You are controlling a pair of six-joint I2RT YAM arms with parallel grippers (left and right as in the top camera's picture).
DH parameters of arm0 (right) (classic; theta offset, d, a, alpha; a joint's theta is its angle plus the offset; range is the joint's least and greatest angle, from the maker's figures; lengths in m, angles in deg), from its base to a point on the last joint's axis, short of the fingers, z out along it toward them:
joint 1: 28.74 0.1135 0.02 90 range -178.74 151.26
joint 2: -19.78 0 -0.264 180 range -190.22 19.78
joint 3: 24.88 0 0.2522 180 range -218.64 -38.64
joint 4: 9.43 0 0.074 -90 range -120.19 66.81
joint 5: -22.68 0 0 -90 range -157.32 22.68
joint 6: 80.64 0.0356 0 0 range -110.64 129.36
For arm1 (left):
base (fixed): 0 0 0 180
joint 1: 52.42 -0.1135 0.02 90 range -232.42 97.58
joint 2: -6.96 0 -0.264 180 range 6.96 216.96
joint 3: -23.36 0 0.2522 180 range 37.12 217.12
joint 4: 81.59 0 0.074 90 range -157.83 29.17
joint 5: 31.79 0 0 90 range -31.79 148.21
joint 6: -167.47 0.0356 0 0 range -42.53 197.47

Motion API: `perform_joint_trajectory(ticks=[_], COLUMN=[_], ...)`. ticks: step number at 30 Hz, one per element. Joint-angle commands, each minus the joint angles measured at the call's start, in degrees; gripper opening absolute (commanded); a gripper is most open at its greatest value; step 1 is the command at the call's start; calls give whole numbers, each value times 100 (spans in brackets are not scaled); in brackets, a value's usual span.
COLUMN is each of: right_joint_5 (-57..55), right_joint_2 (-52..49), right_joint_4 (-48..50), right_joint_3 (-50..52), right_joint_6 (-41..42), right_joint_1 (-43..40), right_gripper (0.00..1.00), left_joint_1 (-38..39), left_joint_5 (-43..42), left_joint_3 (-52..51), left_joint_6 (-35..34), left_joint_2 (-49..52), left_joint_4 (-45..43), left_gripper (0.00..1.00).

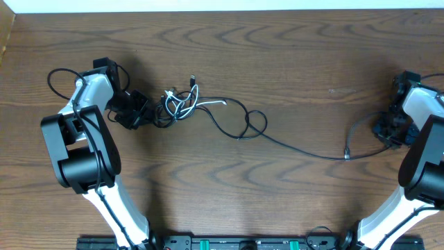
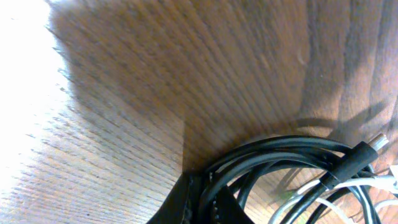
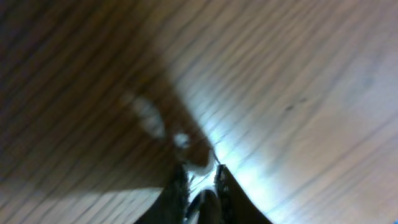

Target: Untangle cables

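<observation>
Tangled cables (image 1: 182, 104) on wooden counter (image 1: 277, 55)
Left gripper (image 1: 147, 113) clamped on cables; right gripper (image 1: 379, 130) barely parted, near right edge.

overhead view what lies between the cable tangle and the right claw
One thin black cable trailing over brown wooden table; the overhead view shows it.

A robotics lab is suggested: a wood-grain counter (image 1: 277, 69) is seen beneath the jaws, flanked by the left arm (image 1: 80, 149) and right arm (image 1: 427, 160).
</observation>
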Motion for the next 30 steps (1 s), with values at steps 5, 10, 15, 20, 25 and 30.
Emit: perform_joint_trajectory(ticks=[5, 10, 15, 20, 25, 30], right_joint_5=[361, 702, 1113, 1191, 3329, 4142], right_joint_2=[-686, -509, -426, -426, -426, -426], right_joint_4=[83, -800, -1733, -1895, -1593, -2006], right_joint_3=[46, -916, -2057, -2411, -2411, -2411], right_joint_6=[-490, -564, -566, -579, -1818, -1980], right_joint_1=[-42, 127, 533, 1102, 1537, 1572], right_gripper=[59, 85, 99, 99, 99, 99], left_joint_1=[-107, -92, -92, -92, -92, -92], left_joint_5=[992, 992, 992, 990, 990, 986], left_joint_3=[-127, -127, -127, -127, -127, -127], left_joint_6=[-177, -177, -177, -177, -177, -177], left_joint_2=[181, 181, 181, 181, 181, 181], left_joint_4=[-2, -9, -7, -7, -7, -7], left_gripper=[8, 8, 8, 8, 8, 8])
